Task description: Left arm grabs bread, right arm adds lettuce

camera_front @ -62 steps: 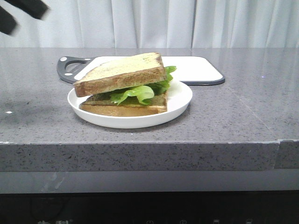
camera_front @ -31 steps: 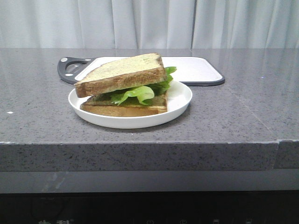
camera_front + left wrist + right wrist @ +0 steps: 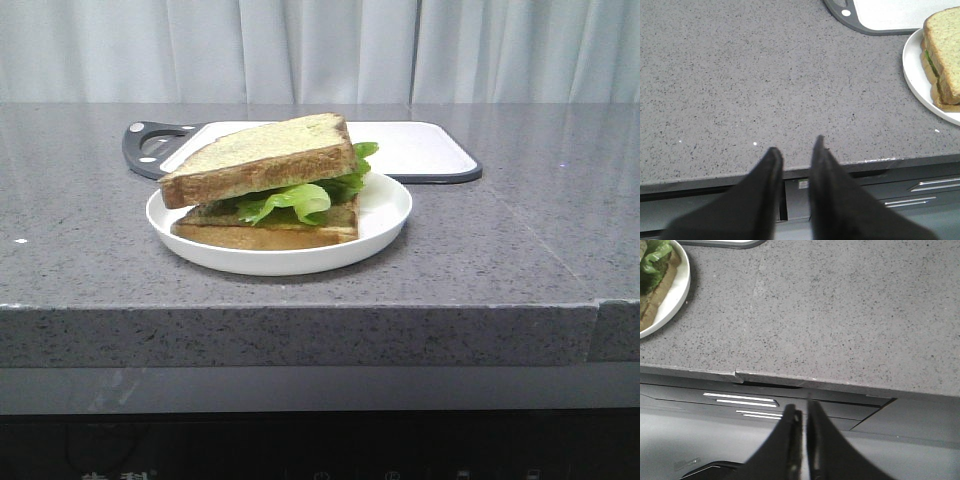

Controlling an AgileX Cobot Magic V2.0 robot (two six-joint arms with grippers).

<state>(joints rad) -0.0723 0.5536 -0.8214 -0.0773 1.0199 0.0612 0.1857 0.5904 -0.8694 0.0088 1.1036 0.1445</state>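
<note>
Grey speckled stone desk point(image 3: 500, 250), broad and flat. Toward its rear, a white rectangular cutting board with dark grey rim and handle point(image 3: 420, 148). Just in front of that, a round white plate point(image 3: 385, 215) carrying the stack.

On the plate: thick square slice of toast-brown bread with darker crust point(image 3: 262, 158) lies on top, tilted, higher at the back and sloping down toward the front-left corner. Under it the bright-green ruffled lettuce leaf point(image 3: 295, 200) pokes out at the front and at the right rear edge. Below that, a thinner, flatter bread slice point(image 3: 270, 232) sits on the plate. Judged from this, sandwich looks assembled; little or nothing left of the task.

Neither arm shows in the front view. In the left wrist view, the left tool point(image 3: 795, 150) hangs over the desk's near edge, wedge-shaped black fingers slightly parted, nothing between them. Plate and bread point(image 3: 945, 55) lie well off to its robot-right and further in over the desk. In the right wrist view, the right tool point(image 3: 802, 412) hangs off the desk's front edge above the cabinet front, fingers nearly pressed together, empty. Plate with lettuce point(image 3: 655, 257) lies well to its robot-left and forward.

Both tools well apart from the plate, roughly equally far.
</note>
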